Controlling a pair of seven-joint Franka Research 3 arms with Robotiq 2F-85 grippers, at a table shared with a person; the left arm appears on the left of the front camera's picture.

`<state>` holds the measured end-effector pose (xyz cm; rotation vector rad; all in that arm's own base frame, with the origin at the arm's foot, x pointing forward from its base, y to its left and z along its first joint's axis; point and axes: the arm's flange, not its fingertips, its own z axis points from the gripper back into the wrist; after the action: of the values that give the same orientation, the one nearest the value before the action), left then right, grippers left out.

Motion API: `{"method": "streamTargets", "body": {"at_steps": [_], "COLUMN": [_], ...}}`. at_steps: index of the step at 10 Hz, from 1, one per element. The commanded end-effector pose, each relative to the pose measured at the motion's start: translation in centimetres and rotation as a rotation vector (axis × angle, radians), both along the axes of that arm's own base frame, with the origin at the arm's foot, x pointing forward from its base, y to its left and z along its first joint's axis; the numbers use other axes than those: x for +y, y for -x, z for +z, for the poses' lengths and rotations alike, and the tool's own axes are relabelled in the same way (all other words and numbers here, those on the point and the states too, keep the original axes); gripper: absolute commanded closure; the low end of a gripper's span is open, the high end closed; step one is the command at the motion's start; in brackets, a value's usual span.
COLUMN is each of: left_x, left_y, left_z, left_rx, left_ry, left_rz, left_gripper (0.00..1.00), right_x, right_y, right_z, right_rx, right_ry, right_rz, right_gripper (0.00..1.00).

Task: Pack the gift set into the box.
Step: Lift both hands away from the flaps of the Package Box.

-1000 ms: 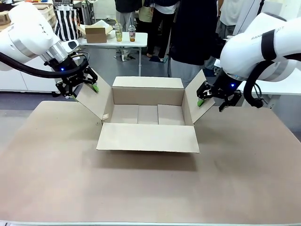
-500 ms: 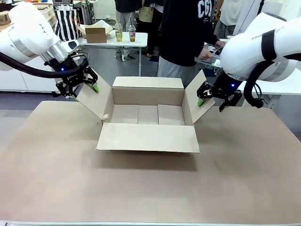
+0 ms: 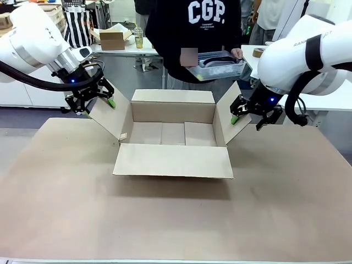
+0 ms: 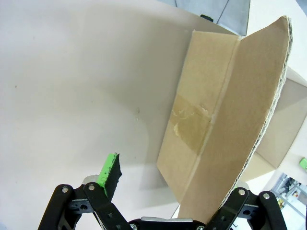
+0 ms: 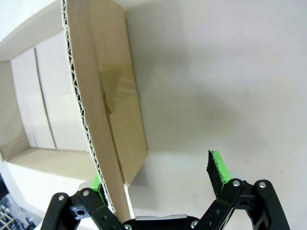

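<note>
Straddling the left flap [image 3: 107,118], your left claw [image 3: 99,103] stands spread. One green pad [image 4: 109,171] sits off the cardboard on the flap's outer side, and the other finger is hidden behind the flap's edge in the wrist view. Your right claw [image 3: 246,118] is spread the same way across the right flap [image 3: 226,118]. Whether any pad actually presses the board I cannot tell.

Between the claws, the box [image 3: 173,113] lies open on the table [image 3: 176,220]. At the far side a person holds the gift set [image 3: 217,63] in a hand [image 3: 237,53], high up near the box's far right corner and not yet inside.

I judge this the hold-open step. What follows calls for steady arms and both flaps wide while the set comes down. The set's markings are too small to read, and how the person's other hand supports it is unclear.
</note>
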<state>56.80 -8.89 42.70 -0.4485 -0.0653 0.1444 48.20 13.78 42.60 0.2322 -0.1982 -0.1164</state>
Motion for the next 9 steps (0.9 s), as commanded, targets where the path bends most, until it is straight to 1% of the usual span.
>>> {"method": "streamTargets", "body": {"at_steps": [1,9], "left_x": [0.01,0.01], "left_y": [0.07,0.07], "left_z": [0.17,0.17], "left_rx": [0.003,0.003], "left_ry": [-0.022,-0.022], "left_rz": [0.014,0.014], "left_gripper": [0.0,0.0], "right_x": [0.43,0.43], "right_y": [-0.16,-0.16], "right_z": [0.02,0.02], "right_rx": [0.022,0.022], "right_ry": [0.015,0.015], "right_rz": [-0.014,-0.014], "right_gripper": [0.0,0.0]}}
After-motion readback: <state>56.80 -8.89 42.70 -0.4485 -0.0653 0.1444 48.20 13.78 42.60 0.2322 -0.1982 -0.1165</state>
